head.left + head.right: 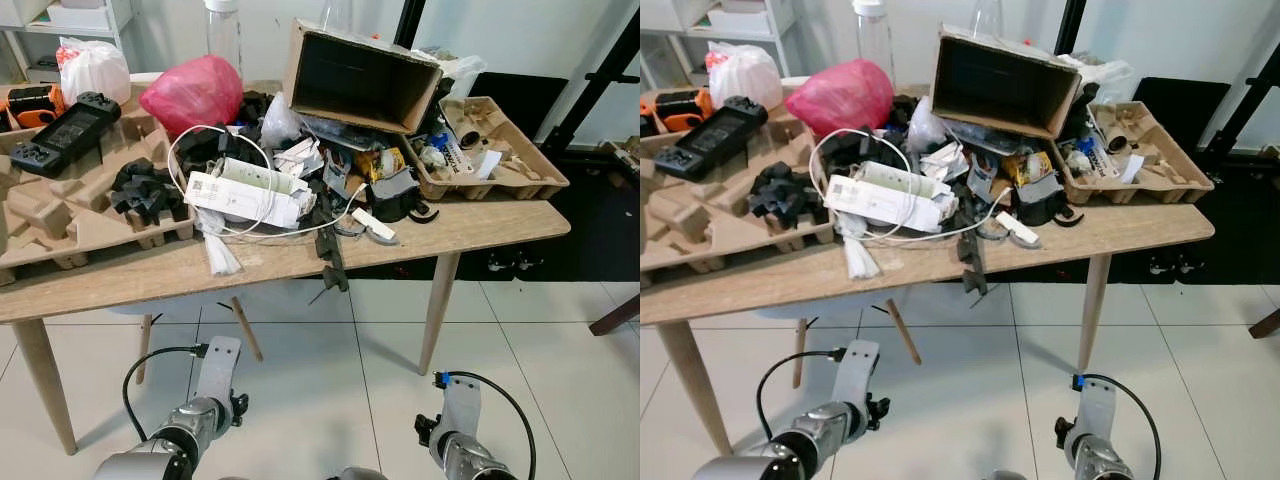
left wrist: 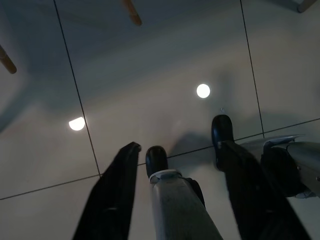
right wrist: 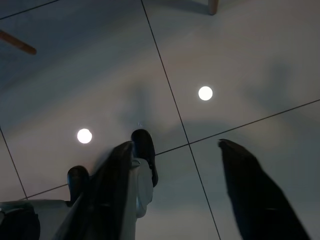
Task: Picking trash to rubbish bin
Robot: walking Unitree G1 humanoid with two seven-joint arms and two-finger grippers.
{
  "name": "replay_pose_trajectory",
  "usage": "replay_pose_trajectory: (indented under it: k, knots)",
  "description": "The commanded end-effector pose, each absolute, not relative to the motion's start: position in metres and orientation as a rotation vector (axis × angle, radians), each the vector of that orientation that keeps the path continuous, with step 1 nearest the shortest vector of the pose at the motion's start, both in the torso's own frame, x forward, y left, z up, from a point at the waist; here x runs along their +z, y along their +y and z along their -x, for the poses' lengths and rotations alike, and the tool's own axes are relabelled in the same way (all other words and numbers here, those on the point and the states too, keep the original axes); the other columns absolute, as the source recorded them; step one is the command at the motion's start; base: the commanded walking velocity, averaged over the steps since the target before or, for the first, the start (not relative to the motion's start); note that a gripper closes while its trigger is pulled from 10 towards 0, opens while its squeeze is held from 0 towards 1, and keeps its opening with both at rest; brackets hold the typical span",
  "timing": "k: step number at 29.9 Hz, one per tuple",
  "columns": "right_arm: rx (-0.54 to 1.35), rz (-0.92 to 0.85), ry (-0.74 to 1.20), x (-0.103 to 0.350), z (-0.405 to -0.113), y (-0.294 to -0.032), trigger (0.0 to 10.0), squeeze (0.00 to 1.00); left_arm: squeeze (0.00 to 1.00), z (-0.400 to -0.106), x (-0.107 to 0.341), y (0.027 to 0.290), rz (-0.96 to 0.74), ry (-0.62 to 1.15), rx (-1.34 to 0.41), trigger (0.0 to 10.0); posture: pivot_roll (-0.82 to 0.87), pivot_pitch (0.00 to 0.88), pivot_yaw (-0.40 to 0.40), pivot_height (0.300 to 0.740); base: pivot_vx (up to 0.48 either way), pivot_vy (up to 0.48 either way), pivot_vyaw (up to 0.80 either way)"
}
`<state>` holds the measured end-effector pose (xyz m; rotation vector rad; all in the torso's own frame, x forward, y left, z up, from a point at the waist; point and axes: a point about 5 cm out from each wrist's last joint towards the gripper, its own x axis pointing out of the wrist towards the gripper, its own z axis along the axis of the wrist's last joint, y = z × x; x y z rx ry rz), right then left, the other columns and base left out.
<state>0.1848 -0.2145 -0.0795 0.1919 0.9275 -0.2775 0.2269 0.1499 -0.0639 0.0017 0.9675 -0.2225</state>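
The table [image 1: 480,228] is lying piled with trash [image 1: 300,170]; left end effector [image 2: 177,157] and right end effector [image 3: 182,160] are hanging released, nothing picked.

No text readable (labels perhaps too small).

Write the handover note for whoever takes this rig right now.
Left tool: open, empty, hanging low over the floor tiles.
Right tool: open, empty, also low.
Trash sits piled on the wooden table: red bag, white power strip with cord, tipped cardboard box, pulp tray of scraps.
Done: nothing picked so far.
Left: find the bin, then grab and carry each piece.
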Motion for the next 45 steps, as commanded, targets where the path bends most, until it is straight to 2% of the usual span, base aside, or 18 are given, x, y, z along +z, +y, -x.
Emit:
replay_pose_trajectory:
  k: [1,17,19,20,29,45]
  knots:
    - [-0.29,-0.199,0.923,-0.08,-0.183,-0.218,10.0,1.0,1.0,-0.224,-0.066,0.152,-0.001,0.977,-0.221,10.0,0.15,0.048,-0.075,0.74,0.0,0.0,0.0]
    - [-0.284,-0.198,0.92,-0.079,-0.183,-0.219,10.0,1.0,1.0,-0.225,-0.065,0.154,-0.03,0.972,-0.223,10.0,0.15,0.033,-0.077,0.74,0.0,0.0,0.0]
    - [-0.306,-0.157,0.934,-0.079,-0.182,-0.222,10.0,1.0,1.0,-0.225,-0.065,0.157,-0.053,0.978,-0.197,10.0,0.15,0.033,-0.077,0.74,0.0,0.0,0.0]
    - [-0.301,-0.171,0.934,-0.08,-0.181,-0.221,10.0,0.0,0.0,-0.224,-0.065,0.156,-0.043,0.981,-0.212,10.0,0.14,0.035,-0.074,0.74,0.0,0.0,0.0]
    - [-0.222,-0.194,0.905,-0.08,-0.182,-0.214,10.0,0.0,0.0,-0.226,-0.064,0.15,0.004,0.965,-0.231,10.0,0.15,0.041,-0.075,0.74,0.0,0.0,0.0]
    - [-0.206,-0.164,0.925,-0.081,-0.179,-0.214,10.0,0.0,0.0,-0.226,-0.064,0.146,0.039,0.958,-0.258,10.0,0.15,0.046,-0.075,0.74,0.0,0.0,0.75]
